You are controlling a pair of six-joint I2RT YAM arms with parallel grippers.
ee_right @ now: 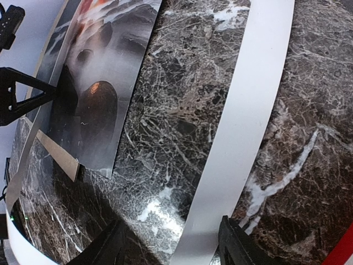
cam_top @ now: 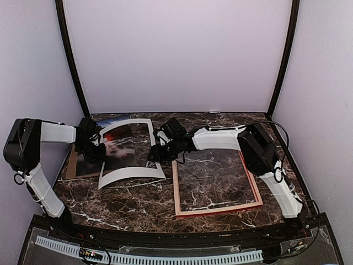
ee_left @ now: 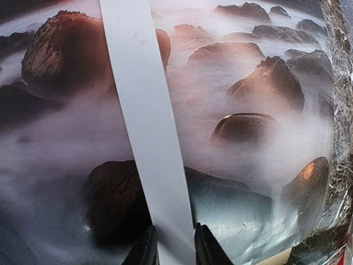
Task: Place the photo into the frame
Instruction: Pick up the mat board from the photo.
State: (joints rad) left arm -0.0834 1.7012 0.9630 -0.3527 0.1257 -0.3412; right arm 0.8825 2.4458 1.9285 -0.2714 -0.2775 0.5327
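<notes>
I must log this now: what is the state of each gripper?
Left gripper: jaws flank the white mat strip; grip cannot be told.
Right gripper: open, white mat between its jaws, not held.

A dark brown marble tabletop (cam_top: 138, 204), veined in white, spreads below; plain pale lilac walls close it in: the back wall (cam_top: 176, 55), left wall (cam_top: 27, 66) and right wall (cam_top: 325, 83); a left black post (cam_top: 69, 55) and a right black post (cam_top: 284, 55) rise from the back corners; the light is soft and even

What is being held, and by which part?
Left gripper flanks the left strip of the white mat; grip cannot be told. Right gripper, open, straddles its right strip, holding nothing.
</notes>
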